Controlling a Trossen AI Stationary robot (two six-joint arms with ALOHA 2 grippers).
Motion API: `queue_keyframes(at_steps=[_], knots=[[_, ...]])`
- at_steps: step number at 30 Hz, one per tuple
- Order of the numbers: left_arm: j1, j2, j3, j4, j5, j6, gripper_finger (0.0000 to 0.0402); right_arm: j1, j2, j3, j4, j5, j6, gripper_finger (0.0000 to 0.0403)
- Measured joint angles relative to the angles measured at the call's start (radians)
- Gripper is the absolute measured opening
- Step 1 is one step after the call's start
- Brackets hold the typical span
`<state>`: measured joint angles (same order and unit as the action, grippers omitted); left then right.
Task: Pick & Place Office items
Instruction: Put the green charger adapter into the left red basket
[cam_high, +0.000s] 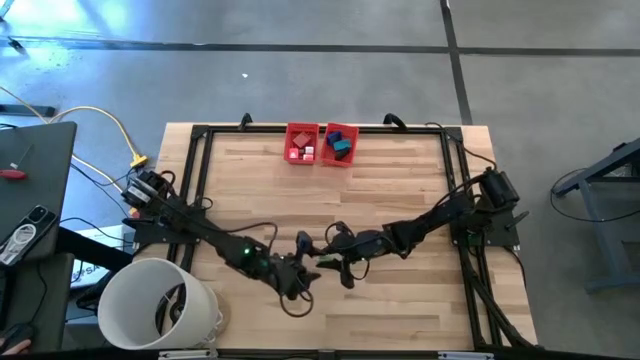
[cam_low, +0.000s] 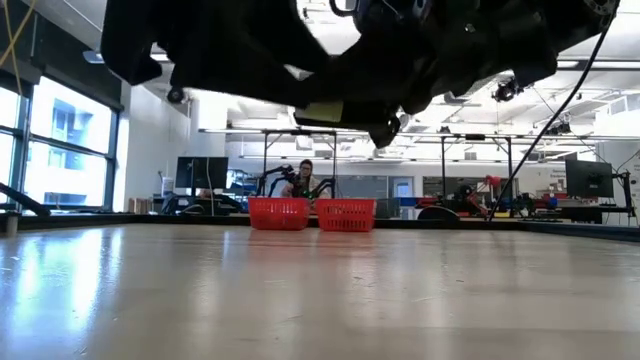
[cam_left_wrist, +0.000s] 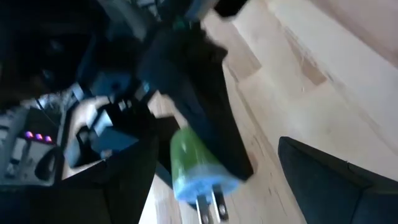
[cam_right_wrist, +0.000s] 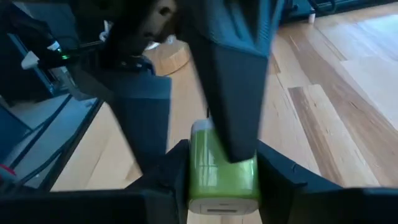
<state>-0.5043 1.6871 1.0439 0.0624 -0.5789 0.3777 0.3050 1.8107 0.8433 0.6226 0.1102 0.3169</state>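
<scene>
Wooden table, seen from above: both arms meet near its front middle, and two red plastic bins of small pieces stand at the far edge. Left wrist view: left gripper gapes around a green two-pronged plug adapter. Right wrist view: right gripper clamps that adapter.

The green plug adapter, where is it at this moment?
The green plug adapter is clamped in the right gripper above the near middle of the table, between the open left gripper's fingers.
</scene>
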Motion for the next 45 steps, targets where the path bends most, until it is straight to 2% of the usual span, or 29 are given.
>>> queue_keyframes(at_steps=[3, 7, 14, 24, 30, 42, 45], knots=[[-0.004, 0.000, 0.000, 0.036, -0.001, 0.033, 0.0324, 0.001, 0.001, -0.001, 0.029, 0.006, 0.000, 0.0118], [-0.011, 0.000, 0.000, 0.051, -0.027, 0.068, 0.0324, 0.001, 0.001, 0.000, 0.113, -0.046, 0.016, 0.0118], [-0.025, 0.000, 0.000, 0.086, -0.100, 0.093, 0.0324, 0.000, 0.001, 0.000, 0.153, -0.068, 0.031, 0.0118], [-0.025, 0.000, 0.000, 0.143, -0.150, 0.131, 0.0313, 0.000, 0.001, 0.000, 0.173, -0.116, 0.055, 0.0118], [-0.025, 0.000, 0.000, 0.139, -0.157, 0.147, 0.0271, 0.000, 0.001, 0.000, 0.177, -0.116, 0.059, 0.0118], [-0.034, 0.002, -0.001, 0.137, -0.153, 0.160, 0.0135, -0.001, 0.000, 0.001, 0.182, -0.145, 0.102, 0.0119], [-0.038, 0.002, -0.001, 0.142, -0.153, 0.149, 0.0132, -0.001, 0.000, 0.002, 0.182, -0.157, 0.090, 0.0142]])
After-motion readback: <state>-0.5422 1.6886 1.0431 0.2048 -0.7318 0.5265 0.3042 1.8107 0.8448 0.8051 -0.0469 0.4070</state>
